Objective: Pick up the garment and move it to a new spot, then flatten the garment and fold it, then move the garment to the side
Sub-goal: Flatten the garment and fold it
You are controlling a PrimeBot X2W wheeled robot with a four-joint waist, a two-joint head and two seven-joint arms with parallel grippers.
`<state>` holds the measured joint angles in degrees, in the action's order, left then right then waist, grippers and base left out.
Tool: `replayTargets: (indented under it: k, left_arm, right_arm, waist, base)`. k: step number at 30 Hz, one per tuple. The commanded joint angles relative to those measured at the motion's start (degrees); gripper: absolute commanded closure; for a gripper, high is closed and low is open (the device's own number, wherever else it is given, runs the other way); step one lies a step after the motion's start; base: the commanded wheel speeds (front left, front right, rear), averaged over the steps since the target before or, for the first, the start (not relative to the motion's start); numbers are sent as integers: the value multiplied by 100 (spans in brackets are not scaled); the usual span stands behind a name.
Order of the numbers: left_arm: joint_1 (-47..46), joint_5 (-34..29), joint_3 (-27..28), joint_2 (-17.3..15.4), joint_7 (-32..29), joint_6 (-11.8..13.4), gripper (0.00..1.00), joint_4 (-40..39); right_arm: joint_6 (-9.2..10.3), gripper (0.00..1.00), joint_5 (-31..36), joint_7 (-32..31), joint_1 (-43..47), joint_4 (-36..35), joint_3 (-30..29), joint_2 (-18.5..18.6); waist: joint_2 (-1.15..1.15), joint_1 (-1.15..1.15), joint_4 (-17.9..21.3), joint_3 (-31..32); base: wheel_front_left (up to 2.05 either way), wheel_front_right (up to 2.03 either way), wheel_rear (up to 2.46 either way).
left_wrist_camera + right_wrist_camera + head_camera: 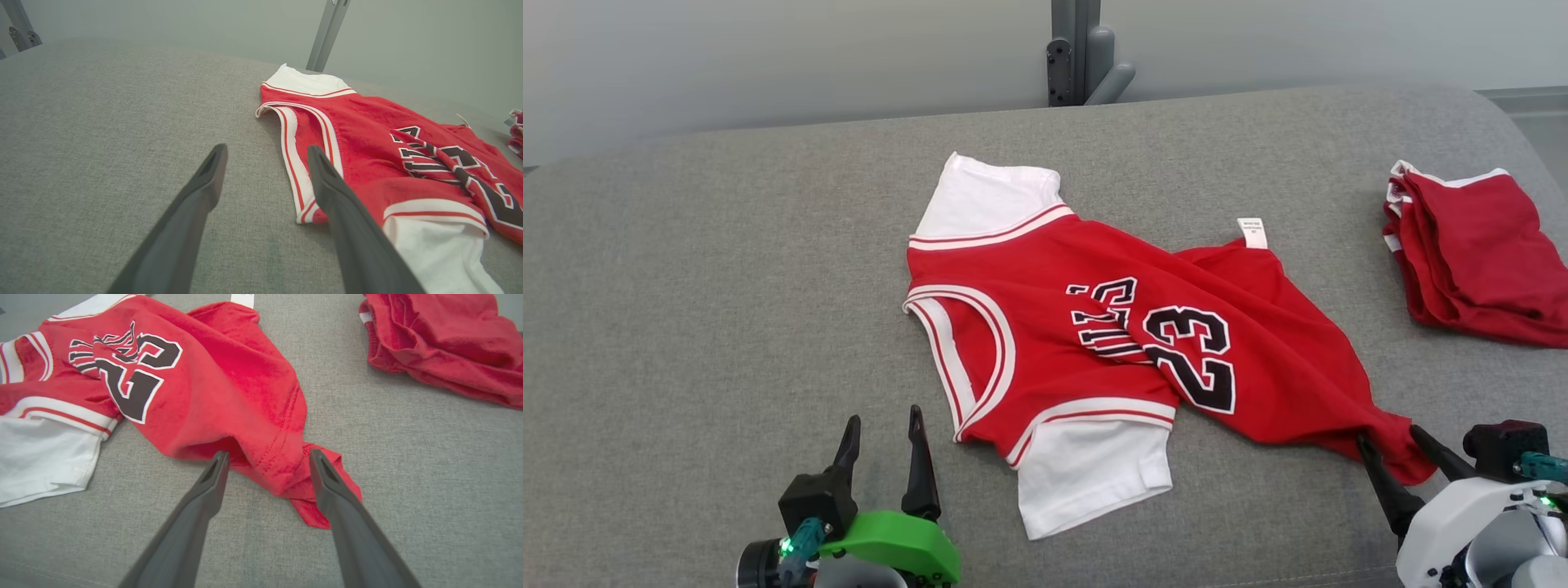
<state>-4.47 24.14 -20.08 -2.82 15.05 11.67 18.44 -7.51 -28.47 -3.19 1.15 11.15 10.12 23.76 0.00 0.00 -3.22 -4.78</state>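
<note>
Grey cushion [686, 327] — jersey [1045, 343] corner between right gripper's [268, 454] fingers [196, 506].

Folded red cloth with white trim [1478, 253] at right on gray fabric surface [727, 286]; behind, gray metal post [1074, 53].

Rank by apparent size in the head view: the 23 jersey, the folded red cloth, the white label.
1. jersey, clearly largest
2. folded red cloth, partly cut off at the picture's right edge
3. white label, smallest
</note>
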Motion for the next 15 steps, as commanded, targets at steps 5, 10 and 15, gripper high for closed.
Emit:
replayTargets:
  k: [5, 10, 15]
  left_arm:
    - [-110, -73, 23, -16, 13, -12, 0, -12]
    - [-151, -83, 17, -16, 13, -16, 0, -15]
    - [-233, -60, -22, -16, 13, -36, 0, -11]
  right_arm:
    - [5, 100, 70, 125, -409, 415, 120, 33]
    - [5, 100, 165, 236, -836, 694, 128, 174]
    - [5, 100, 274, 187, -1417, 1119, 155, 365]
  waist:
    - [0, 0, -86, -97]
    - [0, 0, -151, -181]
    - [0, 0, -267, -288]
  base:
    - [0, 0, 0]
    - [0, 0, 0]
    - [0, 0, 0]
